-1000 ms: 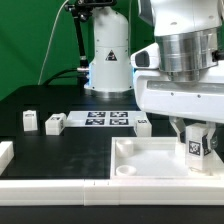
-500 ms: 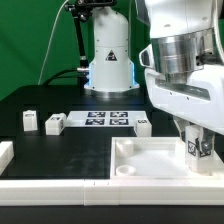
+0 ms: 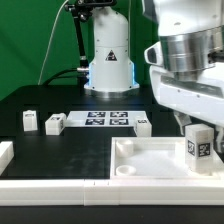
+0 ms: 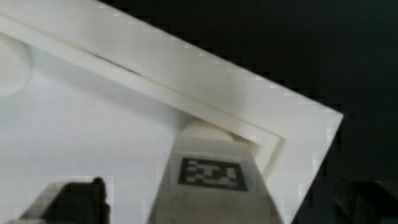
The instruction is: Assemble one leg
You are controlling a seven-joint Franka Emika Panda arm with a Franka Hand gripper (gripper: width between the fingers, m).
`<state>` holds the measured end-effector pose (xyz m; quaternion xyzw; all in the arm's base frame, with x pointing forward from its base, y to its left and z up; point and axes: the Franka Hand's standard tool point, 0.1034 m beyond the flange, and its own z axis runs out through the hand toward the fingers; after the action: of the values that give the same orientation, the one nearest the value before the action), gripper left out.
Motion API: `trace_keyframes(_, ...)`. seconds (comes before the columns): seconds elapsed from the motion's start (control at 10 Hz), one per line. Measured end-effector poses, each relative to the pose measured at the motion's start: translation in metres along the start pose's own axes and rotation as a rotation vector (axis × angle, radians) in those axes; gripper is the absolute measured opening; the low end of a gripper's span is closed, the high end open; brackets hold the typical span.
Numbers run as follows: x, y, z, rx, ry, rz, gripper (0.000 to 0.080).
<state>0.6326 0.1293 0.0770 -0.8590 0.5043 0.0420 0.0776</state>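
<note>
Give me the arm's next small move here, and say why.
Probably keep the gripper low at the leg and turn it back for another grip and twist. The leg stands upright in the corner of the white tray-like panel, and the wrist view shows the jaws open on either side of it, not clamping it.

The exterior camera sat low, just off the table's (image 3: pixel 30 100) near edge. It faced level across the table toward the arm's base (image 3: pixel 108 60) at the far edge, with the white panel (image 3: pixel 150 162) close in the foreground. The wrist camera looked steeply down from very close range onto one corner of that panel. Both views shared this corner and the leg (image 3: pixel 198 145) standing in it, at the exterior view's right.
</note>
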Motion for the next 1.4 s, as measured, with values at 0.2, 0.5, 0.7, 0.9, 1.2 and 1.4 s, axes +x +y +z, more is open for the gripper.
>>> trace_keyframes(0.2, 0.001, 0.001, 0.000, -0.002, 0.002, -0.254, 0.0647)
trace_keyframes(0.5, 0.005, 0.003, 0.002, -0.004, 0.003, -0.577, 0.0649)
trace_keyframes(0.7, 0.005, 0.003, 0.002, -0.005, 0.003, -0.712, 0.0649)
trace_keyframes(0.9, 0.009, 0.004, 0.004, -0.027, 0.018, -0.984, 0.0649)
trace_keyframes(1.2, 0.012, 0.005, 0.004, -0.051, 0.034, -1.150, 0.0649)
trace_keyframes(1.4, 0.012, 0.005, 0.004, -0.051, 0.033, -1.149, 0.0525)
